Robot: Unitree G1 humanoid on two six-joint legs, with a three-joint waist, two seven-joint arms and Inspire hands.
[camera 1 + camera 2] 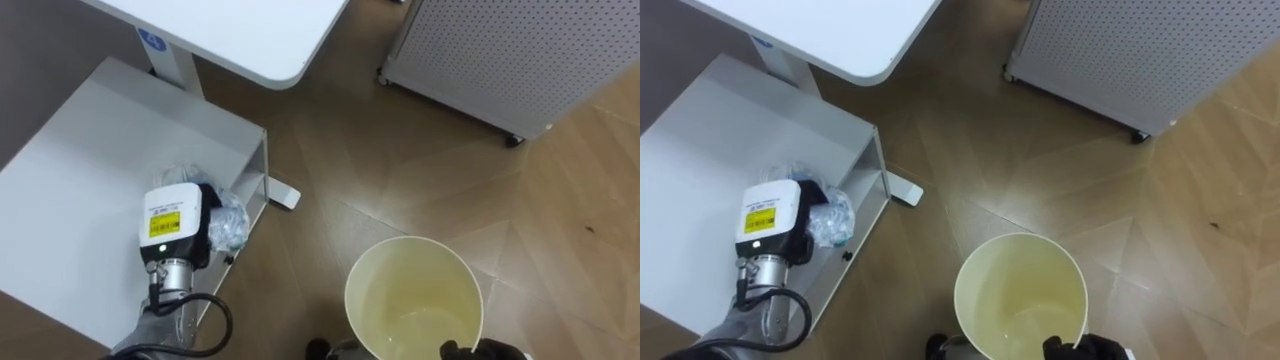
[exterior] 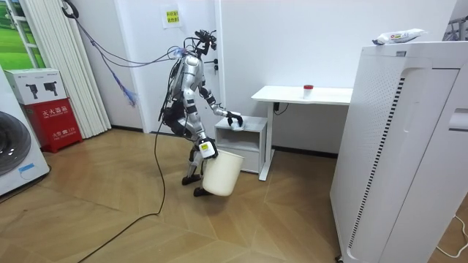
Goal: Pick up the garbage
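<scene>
At the far left you have the low white surface (image 1: 80, 150), and your left robot hand (image 1: 178, 222) sits over its right edge, near you. Its dark fingers are curled round a wad of crumpled clear plastic (image 1: 230, 225), which bulges out on the hand's right side, near the surface's corner. I can't tell whether the wad touches the surface or hangs a little above it. Beyond that, at the far side, the rounded corner of a higher white surface (image 1: 250, 35) overhangs the low one. To the right, over the wooden floor (image 1: 400, 180), you have a cream bucket (image 1: 410, 290), mouth up and bare inside. Your right robot hand (image 1: 487, 351) grips its near rim, fingers hooked over the edge. In the room view the bucket hangs tilted from that hand at knee height while the robot stands at the low surface. Far right stands a white perforated cabinet on wheels (image 1: 500, 60).
</scene>
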